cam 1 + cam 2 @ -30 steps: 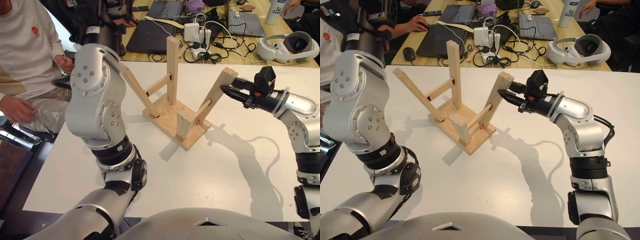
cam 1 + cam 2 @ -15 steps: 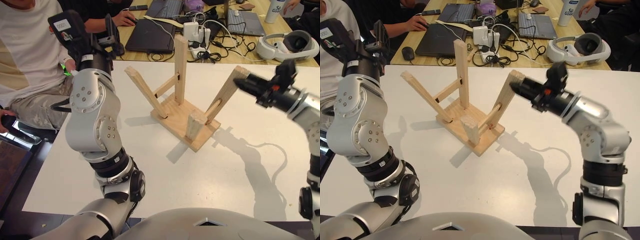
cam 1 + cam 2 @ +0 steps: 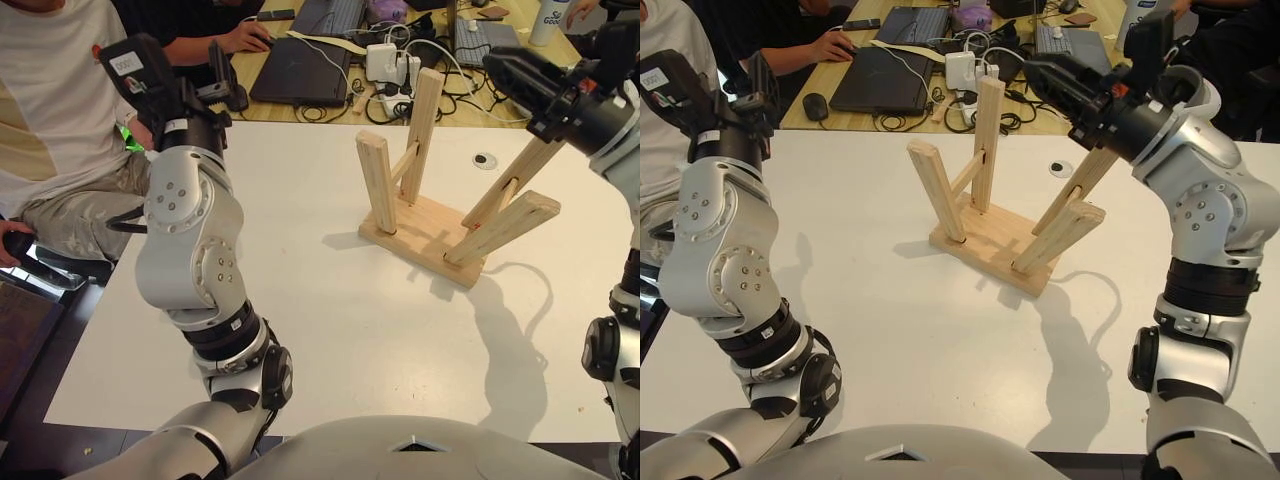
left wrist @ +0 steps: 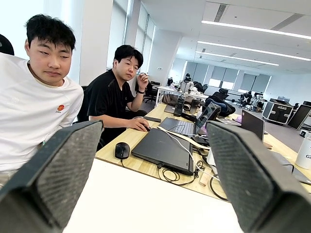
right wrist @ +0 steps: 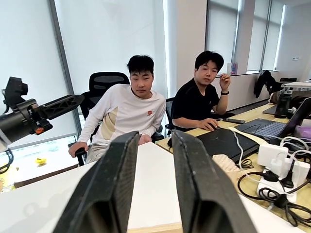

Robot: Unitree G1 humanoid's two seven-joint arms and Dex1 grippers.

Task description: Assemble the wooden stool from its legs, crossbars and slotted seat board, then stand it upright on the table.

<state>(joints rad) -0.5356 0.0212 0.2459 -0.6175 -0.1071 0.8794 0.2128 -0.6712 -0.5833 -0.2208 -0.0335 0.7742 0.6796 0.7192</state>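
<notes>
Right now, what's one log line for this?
stool: upside down on table | left fingers: open, empty, raised | right fingers: open, near stool

You can't see the top of the far right leg (image 3: 510, 188): it runs behind the right gripper (image 3: 495, 62), so contact there can't be called. The seat board (image 3: 425, 240) lies flat on the table (image 3: 300, 330) and the face it rests on is hidden. The crossbar (image 3: 404, 165) between the 2 left legs has its lower end covered by the near left leg (image 3: 378, 185). The small round thing (image 3: 485, 160) on the table behind the stool looks like a cable grommet. In the right wrist view a wood sliver (image 5: 160, 229) is cut by the frame edge; can't tell which part. In the left wrist view both fingers (image 4: 58, 174) of the left gripper (image 4: 155, 126) run off the frame.
</notes>
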